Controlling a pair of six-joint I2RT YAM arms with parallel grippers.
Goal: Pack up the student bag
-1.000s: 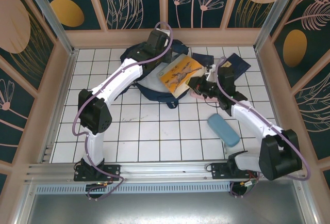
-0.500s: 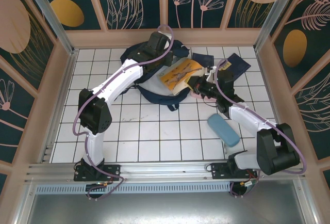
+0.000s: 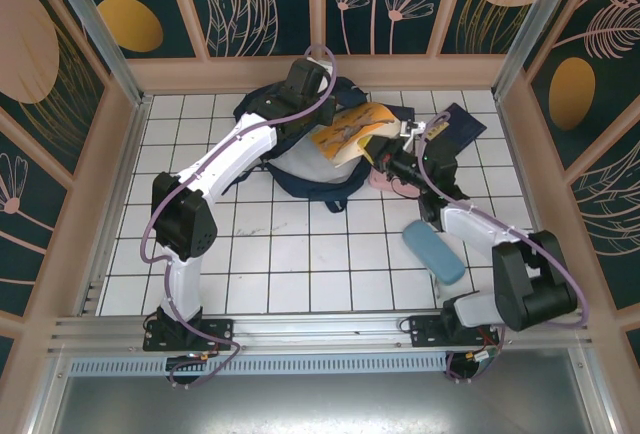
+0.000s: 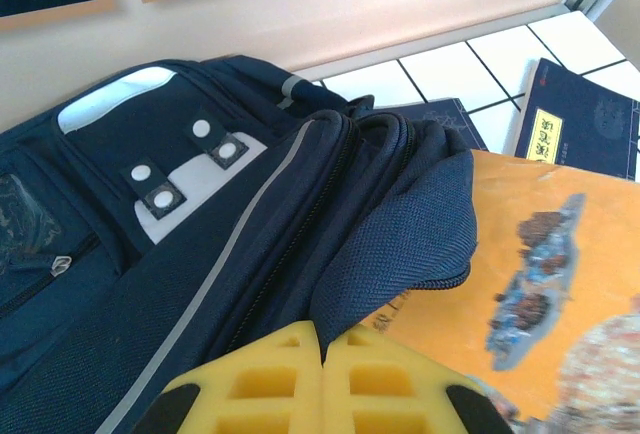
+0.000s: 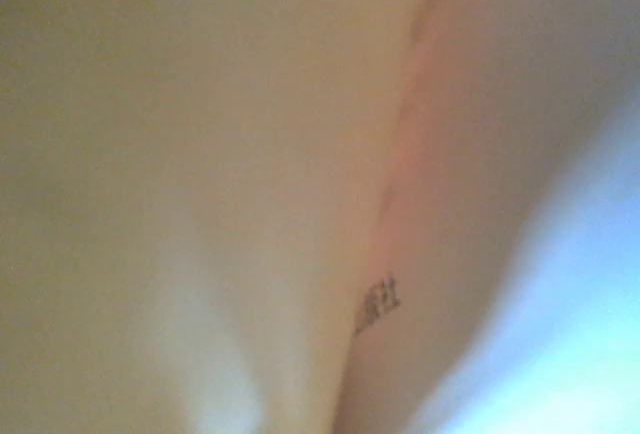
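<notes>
The bag [image 3: 300,169] lies at 12 o'clock. The left gripper [image 4: 322,339] pinches its flap to hold the mouth open. The right gripper [image 3: 388,161] sits at the book's [image 3: 345,136] 4 o'clock edge to push it in; I cannot tell its grip

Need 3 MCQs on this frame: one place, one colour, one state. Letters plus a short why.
1. Where is the light blue case? A) on the tiles, right of centre B) against the back wall C) far left corner
2. Cover colour of the book at the student bag mouth? A) green B) orange C) red
3. The student bag's main compartment is A) zipped shut B) open C) taped over
Key: 1A, it lies on bare tiles; 2B, orange cover with a picture; 3B, its flap gapes over the book's corner.
</notes>
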